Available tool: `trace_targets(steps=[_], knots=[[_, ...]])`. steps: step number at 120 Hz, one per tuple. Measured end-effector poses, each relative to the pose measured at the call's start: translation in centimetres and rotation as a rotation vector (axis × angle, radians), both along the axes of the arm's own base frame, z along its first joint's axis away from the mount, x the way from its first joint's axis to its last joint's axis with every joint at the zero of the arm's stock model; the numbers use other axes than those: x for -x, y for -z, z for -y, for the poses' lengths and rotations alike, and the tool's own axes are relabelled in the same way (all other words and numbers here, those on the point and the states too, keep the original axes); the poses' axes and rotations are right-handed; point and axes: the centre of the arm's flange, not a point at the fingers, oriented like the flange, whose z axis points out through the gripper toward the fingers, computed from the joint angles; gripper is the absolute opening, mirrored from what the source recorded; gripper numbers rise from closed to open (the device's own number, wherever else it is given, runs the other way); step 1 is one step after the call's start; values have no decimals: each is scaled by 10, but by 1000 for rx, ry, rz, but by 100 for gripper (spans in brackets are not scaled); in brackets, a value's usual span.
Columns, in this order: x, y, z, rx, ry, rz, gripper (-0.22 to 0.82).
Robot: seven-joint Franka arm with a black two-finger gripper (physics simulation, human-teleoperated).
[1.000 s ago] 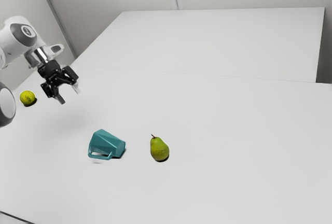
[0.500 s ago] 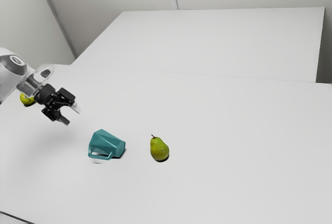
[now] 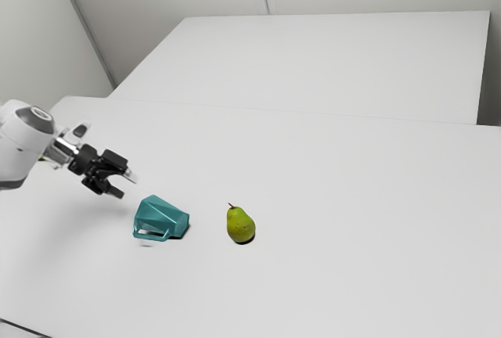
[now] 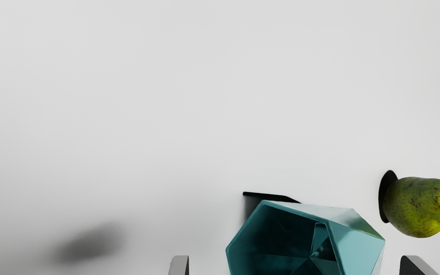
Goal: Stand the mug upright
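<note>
In the exterior view my gripper hangs above the table at the exterior view's left, up and left of the teal faceted mug. The mug lies on its side, its handle low and toward the viewer. My gripper is open in the wrist view, fingertips wide apart. Between and beyond them appears the mug, its hollow mouth facing the hand; neither finger touches it. The handle is out of sight there.
A green pear stands on the table a short way past the mug's base; the wrist view has the pear beside the mug. A yellow ball is mostly hidden behind the arm.
My gripper has come down and toward the exterior view's right, closer to the mug, and its tilt has changed. The arm now covers most of the ball. Mug and pear have stayed still.
</note>
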Motion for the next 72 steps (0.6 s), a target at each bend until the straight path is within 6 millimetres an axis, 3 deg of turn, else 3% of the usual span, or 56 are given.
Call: trace_targets(steps=[72], knots=[[21, 26, 38, 195, 41, -19, 60]])
